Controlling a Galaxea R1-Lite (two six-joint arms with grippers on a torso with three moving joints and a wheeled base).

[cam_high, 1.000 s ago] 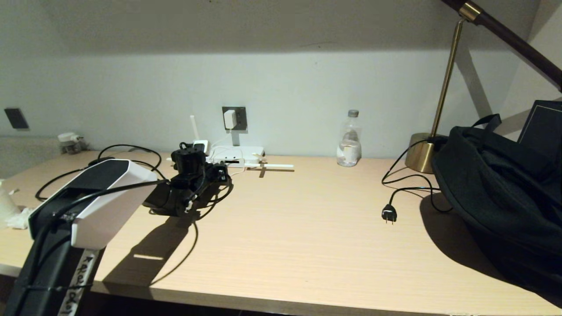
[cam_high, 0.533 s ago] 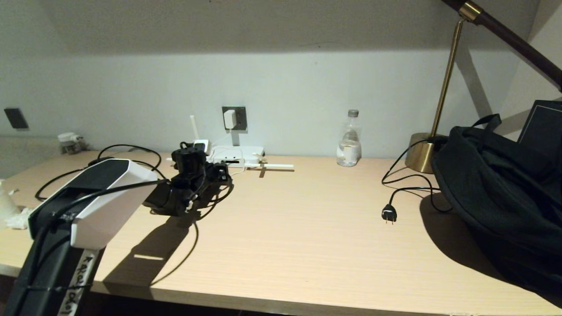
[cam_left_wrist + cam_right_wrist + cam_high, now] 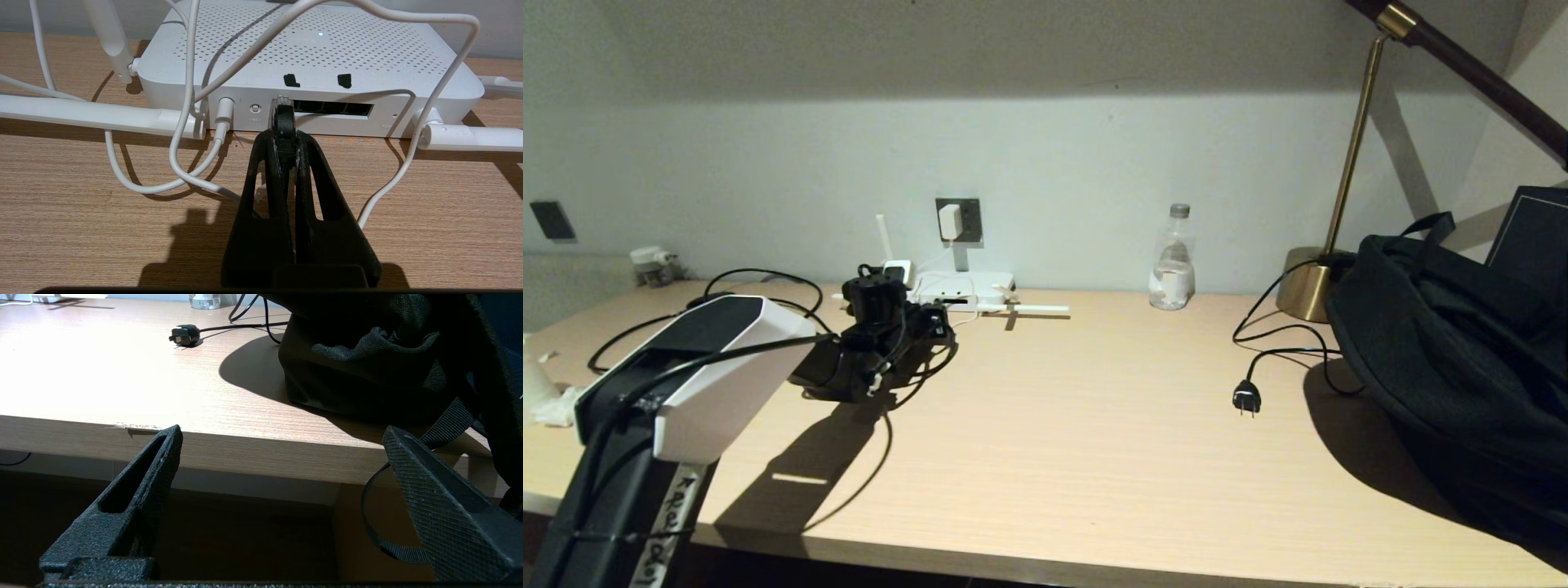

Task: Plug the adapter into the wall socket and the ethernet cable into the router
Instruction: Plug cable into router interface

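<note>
The white adapter sits in the grey wall socket above the desk. Below it lies the white router, its perforated top and dark port row facing the left wrist view. My left gripper is shut on the black boot of the ethernet cable. The cable's clear connector tip is at the left end of the port row; how far in it is cannot be told. The cable's black loops lie left of the router. My right gripper is open in front of the desk's front edge.
A water bottle and a brass lamp base stand by the wall. The lamp's black two-pin plug lies on the desk. A black backpack fills the right side. White cords loop before the router.
</note>
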